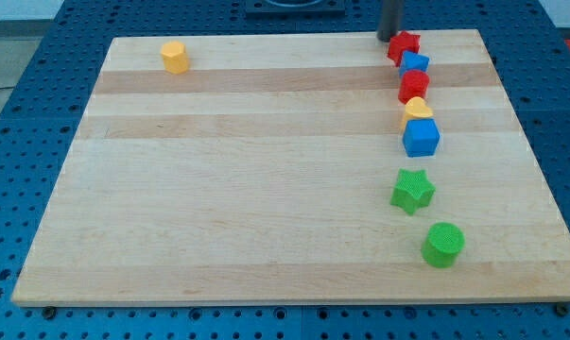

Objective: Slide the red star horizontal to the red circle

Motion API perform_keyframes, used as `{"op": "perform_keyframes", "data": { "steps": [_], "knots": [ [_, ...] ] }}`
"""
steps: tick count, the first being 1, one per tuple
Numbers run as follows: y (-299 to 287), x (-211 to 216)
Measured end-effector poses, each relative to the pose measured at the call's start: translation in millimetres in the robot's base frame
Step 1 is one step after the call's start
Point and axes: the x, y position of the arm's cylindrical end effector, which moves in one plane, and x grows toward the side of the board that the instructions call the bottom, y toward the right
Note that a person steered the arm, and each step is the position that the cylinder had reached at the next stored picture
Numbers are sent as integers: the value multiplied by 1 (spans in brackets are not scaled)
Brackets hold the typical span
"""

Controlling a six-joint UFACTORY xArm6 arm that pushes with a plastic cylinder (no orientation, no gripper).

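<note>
The red star (404, 45) lies near the view's top right, by the board's top edge. My tip (389, 38) stands just left of it and slightly above, touching or almost touching it. A blue block (415, 64) sits right below the star. The red circle (414, 86) sits below that blue block. These blocks form a tight column.
A yellow heart-like block (417, 110) and a blue cube (421, 137) continue the column downward. A green star (412, 191) and a green cylinder (443, 245) lie lower right. A yellow hexagon block (175, 57) sits at the top left. The wooden board (218, 189) rests on a blue perforated table.
</note>
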Motion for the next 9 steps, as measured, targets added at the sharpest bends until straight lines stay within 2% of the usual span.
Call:
{"op": "perform_keyframes", "data": {
  "steps": [1, 2, 4, 5, 6, 7, 8, 9],
  "knots": [
    [23, -9],
    [20, 13],
    [-41, 81],
    [-66, 82],
    [-88, 100],
    [-73, 70],
    [-49, 23],
    [16, 18]
  ]
}}
